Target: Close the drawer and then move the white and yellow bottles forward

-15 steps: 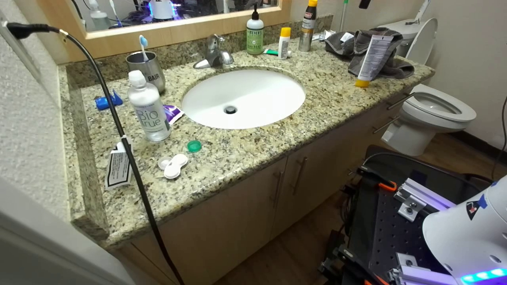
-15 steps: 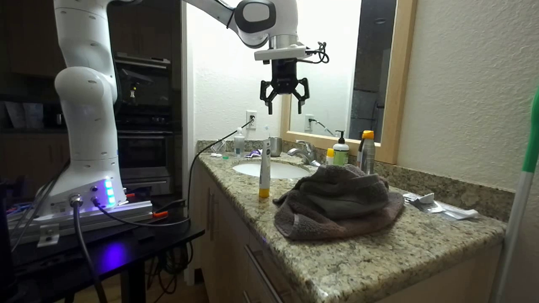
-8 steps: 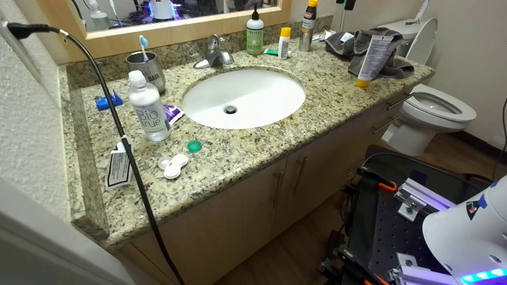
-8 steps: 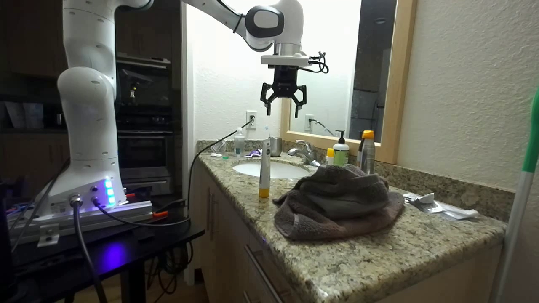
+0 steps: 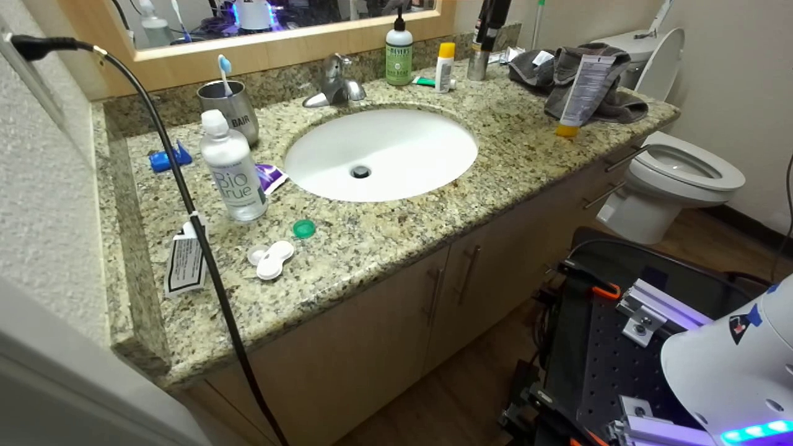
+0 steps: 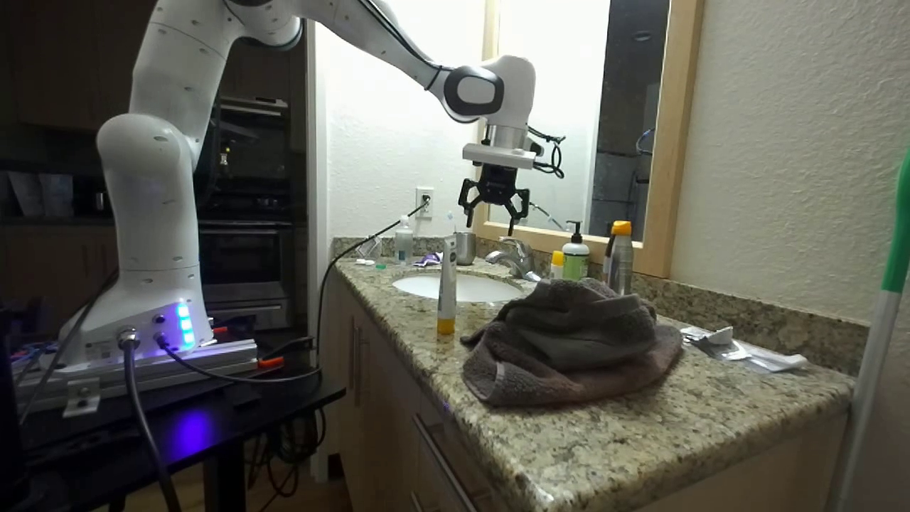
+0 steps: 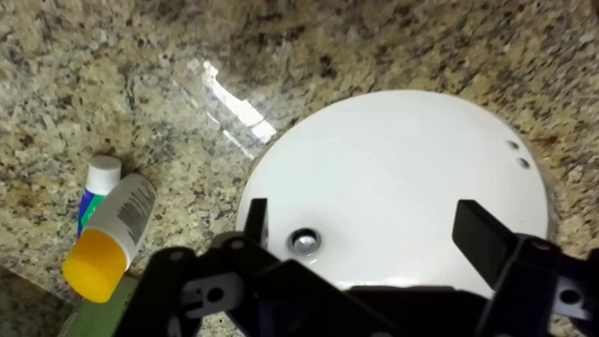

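Note:
A small white bottle with a yellow cap (image 5: 444, 69) stands upright by the soap pump at the back of the counter. It also shows in an exterior view (image 6: 557, 264) and at the left of the wrist view (image 7: 126, 215). A white tube with a yellow cap (image 5: 585, 93) stands on its cap near the counter's front edge, also in an exterior view (image 6: 446, 284). Drawer fronts with bar handles (image 6: 444, 462) are below the counter and look flush. My gripper (image 6: 490, 225) is open and empty above the sink; its spread fingers show in the wrist view (image 7: 362, 220).
The sink (image 5: 381, 155), faucet (image 5: 334, 83), green soap pump (image 5: 398, 52) and spray can (image 6: 621, 259) are nearby. A grey towel (image 6: 569, 341) lies beside the tube. A Biotrue bottle (image 5: 232, 167) and steel cup (image 5: 232, 105) stand at the far end. A cable (image 5: 186, 198) crosses there.
The arm has reached forward and down, toward the mirror side. The open gripper is lower, and its black finger now covers the spray can's top in an exterior view. Counter objects have not moved.

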Controlling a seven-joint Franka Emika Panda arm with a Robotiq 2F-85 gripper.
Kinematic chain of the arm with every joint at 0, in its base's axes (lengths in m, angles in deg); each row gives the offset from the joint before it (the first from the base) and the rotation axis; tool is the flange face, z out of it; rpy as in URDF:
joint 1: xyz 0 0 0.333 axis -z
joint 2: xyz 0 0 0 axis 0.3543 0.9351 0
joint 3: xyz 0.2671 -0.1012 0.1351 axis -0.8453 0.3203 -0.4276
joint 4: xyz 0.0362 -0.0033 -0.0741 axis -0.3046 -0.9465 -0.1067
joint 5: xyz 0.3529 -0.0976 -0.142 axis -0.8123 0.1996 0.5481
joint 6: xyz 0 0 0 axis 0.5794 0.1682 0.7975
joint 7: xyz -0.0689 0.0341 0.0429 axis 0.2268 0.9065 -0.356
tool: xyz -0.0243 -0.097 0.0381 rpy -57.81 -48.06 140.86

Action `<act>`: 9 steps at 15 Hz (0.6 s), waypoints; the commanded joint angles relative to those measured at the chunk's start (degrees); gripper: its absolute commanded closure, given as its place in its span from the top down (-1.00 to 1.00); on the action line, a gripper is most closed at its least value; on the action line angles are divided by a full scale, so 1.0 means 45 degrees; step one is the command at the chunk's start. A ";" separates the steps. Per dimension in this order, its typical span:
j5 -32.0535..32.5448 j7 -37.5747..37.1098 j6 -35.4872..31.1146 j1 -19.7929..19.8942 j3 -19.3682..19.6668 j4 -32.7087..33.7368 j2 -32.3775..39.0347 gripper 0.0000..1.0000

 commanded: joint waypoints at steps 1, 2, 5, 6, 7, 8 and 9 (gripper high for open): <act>-0.0084 -0.0638 -0.1087 0.0460 -0.0626 0.1463 0.0966 1.00; -0.0072 -0.0647 -0.1817 0.0538 -0.0736 0.1577 0.1023 1.00; 0.0238 -0.0913 -0.3974 0.0715 -0.0803 0.2173 0.1562 1.00; 0.0631 -0.1339 -0.4466 0.0703 -0.0690 0.2441 0.1888 1.00; 0.1258 -0.2101 -0.5147 0.0566 -0.0472 0.2307 0.2035 1.00; 0.1982 -0.2600 -0.4825 0.0551 -0.0338 0.2390 0.2074 1.00; 0.1530 -0.2049 -0.4569 0.0930 -0.0955 0.1992 0.1482 1.00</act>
